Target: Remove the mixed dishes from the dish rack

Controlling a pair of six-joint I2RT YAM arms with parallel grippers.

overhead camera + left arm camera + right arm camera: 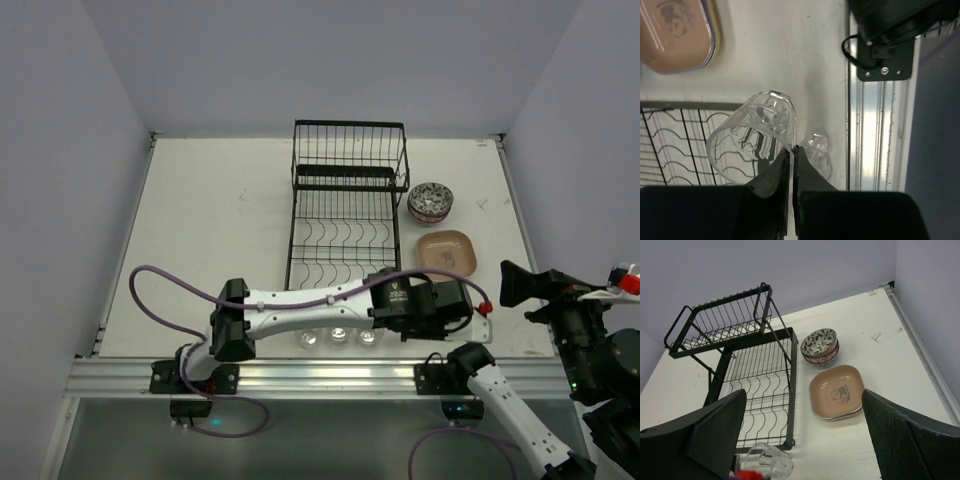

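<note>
My left gripper (pixel 792 150) is shut on the rim of a clear glass (pixel 752 132), which hangs tilted above the table near the front right corner of the black wire dish rack (pixel 345 200). The right wrist view shows the same glass (pixel 767 462). Three more glasses (pixel 340 336) stand in a row by the front edge, partly under my left arm. Stacked patterned bowls (pixel 430 203) and stacked plates with a brown one on top (pixel 447 250) sit right of the rack. No dishes show in the rack. My right gripper (pixel 803 405) is open and empty, off to the right (pixel 515 283).
The metal rail (pixel 330 375) runs along the near table edge, with the right arm's base (pixel 885 40) bolted to it. Purple walls close in the table's left, far and right sides. A purple cable (pixel 165 280) loops beside my left arm.
</note>
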